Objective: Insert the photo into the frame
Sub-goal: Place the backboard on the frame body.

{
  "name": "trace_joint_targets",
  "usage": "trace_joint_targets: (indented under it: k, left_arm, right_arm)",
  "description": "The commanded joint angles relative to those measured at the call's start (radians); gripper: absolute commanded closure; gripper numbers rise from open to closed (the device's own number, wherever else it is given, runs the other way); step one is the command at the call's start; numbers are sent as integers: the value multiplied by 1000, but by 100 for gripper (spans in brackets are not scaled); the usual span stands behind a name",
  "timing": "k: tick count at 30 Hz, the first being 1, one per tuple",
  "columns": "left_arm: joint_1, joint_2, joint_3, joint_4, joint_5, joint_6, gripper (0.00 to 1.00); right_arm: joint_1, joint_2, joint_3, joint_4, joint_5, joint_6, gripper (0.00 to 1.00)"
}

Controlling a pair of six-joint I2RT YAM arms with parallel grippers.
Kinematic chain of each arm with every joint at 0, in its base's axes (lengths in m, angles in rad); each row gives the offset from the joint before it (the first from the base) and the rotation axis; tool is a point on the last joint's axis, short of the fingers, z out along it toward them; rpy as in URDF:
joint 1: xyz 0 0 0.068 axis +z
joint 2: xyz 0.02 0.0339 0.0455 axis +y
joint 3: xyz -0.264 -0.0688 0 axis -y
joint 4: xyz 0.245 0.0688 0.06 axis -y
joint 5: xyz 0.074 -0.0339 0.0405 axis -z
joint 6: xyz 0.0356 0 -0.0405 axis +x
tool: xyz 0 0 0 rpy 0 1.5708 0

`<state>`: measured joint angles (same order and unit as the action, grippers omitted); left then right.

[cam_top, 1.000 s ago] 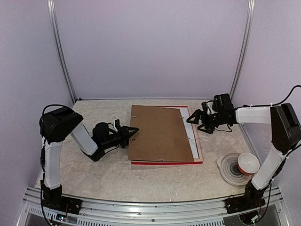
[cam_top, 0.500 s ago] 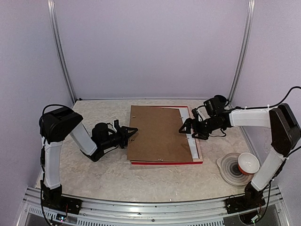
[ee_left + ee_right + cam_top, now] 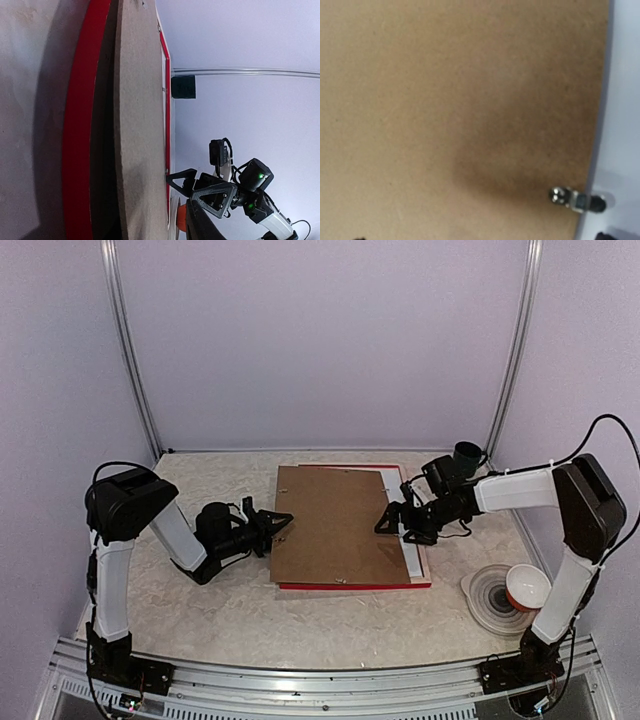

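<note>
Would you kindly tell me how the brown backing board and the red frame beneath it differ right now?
The brown backing board is plain cardboard brown and lies skewed on top; the frame shows red edges and lies flat on the table beneath. The board overhangs the frame's left side, leaving its right strip uncovered. Both are large flat rectangles.

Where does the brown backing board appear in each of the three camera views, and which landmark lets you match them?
Top external: the brown backing board lies mid-table, skewed over the red frame.
Left wrist: seen edge-on as a tall brown band, left of centre, above the red frame edge.
Right wrist: it fills nearly the whole picture.
Shared landmark: the small metal clip at the board's edge.
</note>
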<state>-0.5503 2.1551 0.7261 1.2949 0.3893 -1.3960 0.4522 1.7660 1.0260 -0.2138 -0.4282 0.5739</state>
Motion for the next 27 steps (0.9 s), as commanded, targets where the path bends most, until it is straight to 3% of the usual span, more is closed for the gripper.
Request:
trace_joint_targets:
  k: [1, 27]
  left_arm:
    - [3, 15, -10, 65, 20, -3, 69]
    - [-2, 15, -16, 81, 23, -13, 69]
  right_arm:
    - [15, 20, 37, 32, 18, 7, 1]
    - [35, 28, 85, 32, 16, 8, 1]
